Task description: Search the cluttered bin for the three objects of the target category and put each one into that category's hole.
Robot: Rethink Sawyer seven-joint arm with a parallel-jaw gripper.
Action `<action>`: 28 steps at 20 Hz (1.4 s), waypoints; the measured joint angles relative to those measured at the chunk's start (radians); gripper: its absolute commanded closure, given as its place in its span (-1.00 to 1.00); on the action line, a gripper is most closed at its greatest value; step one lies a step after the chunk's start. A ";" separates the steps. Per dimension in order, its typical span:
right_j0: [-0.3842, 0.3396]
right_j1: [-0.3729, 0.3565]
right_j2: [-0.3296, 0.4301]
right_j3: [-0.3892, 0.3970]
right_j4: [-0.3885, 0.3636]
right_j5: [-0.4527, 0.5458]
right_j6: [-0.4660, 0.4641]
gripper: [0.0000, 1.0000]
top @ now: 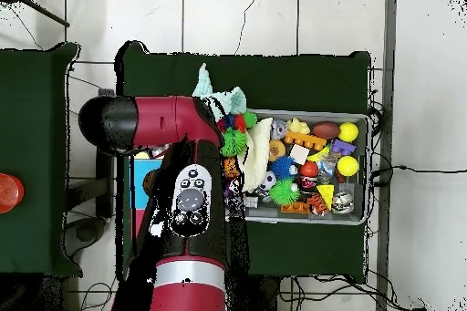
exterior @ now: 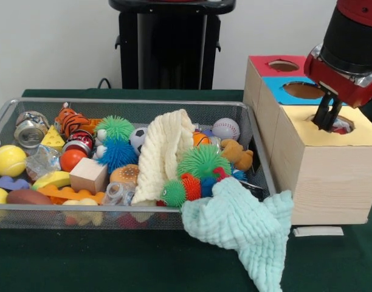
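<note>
My gripper (exterior: 327, 119) reaches down into the round hole of the yellow-topped wooden box (exterior: 332, 159), the nearest of three boxes at the right. A red and silver object (exterior: 341, 125), perhaps a crushed can, shows in that hole just right of the gripper; whether it is held is unclear. Behind stand the blue-topped box (exterior: 303, 90) and the red-topped box (exterior: 282, 65). In the wire bin (exterior: 131, 103) two crushed cans (exterior: 30, 130) (exterior: 80, 140) lie at the left among toys. In the overhead view the arm (top: 187, 198) hides the gripper and most of the boxes.
The bin (top: 356, 220) holds balls, spiky toys, a wooden cube (exterior: 89, 175), a cheese wedge (exterior: 53, 139) and a cream knitted cloth (exterior: 165, 152). A mint cloth (exterior: 244, 226) hangs over the bin's front right corner. A red object (top: 7, 192) sits on a side table.
</note>
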 measured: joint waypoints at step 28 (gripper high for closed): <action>-0.003 0.178 -0.001 -0.118 -0.016 -0.142 0.000 1.00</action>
